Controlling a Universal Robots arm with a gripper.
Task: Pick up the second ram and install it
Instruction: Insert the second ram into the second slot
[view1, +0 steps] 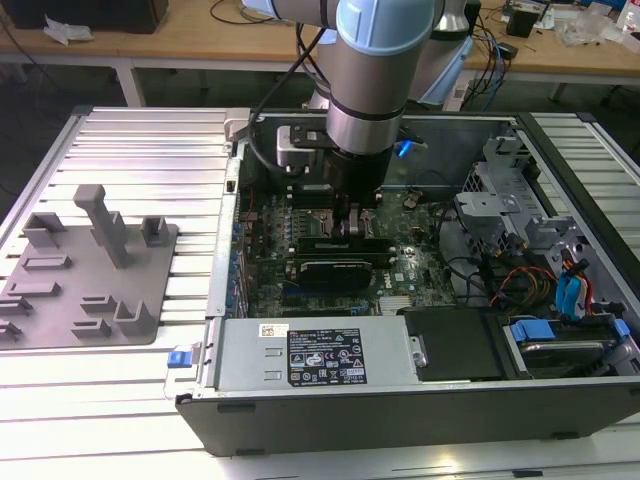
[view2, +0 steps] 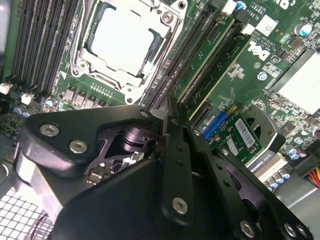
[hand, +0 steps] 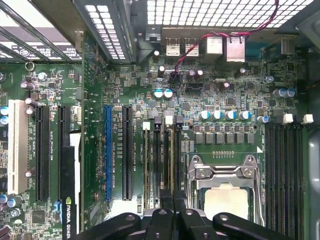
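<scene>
The fingers (view2: 182, 150) are clenched close together low over the motherboard (hand: 125, 80). They pinch what I judge to be the second ram (view2: 161, 115), seen edge-on at their tips. It sits just above the memory slots (hand: 160, 160) beside the processor socket (view2: 125, 40), in the middle of the exterior view. A stick tilted or offset from its slot could jam on the slot wall. A reversed notch or closed latches would block seating, and hard pressing could flex the board.

You see the computer case (view1: 400, 425) on the slatted table (view1: 130, 150), the fixture tray (view1: 60, 295) to the exterior view's left of it, the power supply (view1: 320, 355) inside along the near wall, the motherboard (view1: 270, 225) behind that, and the gripper (view1: 355, 225) over the memory slots (hand: 159, 160) beside the processor socket (hand: 225, 192).
</scene>
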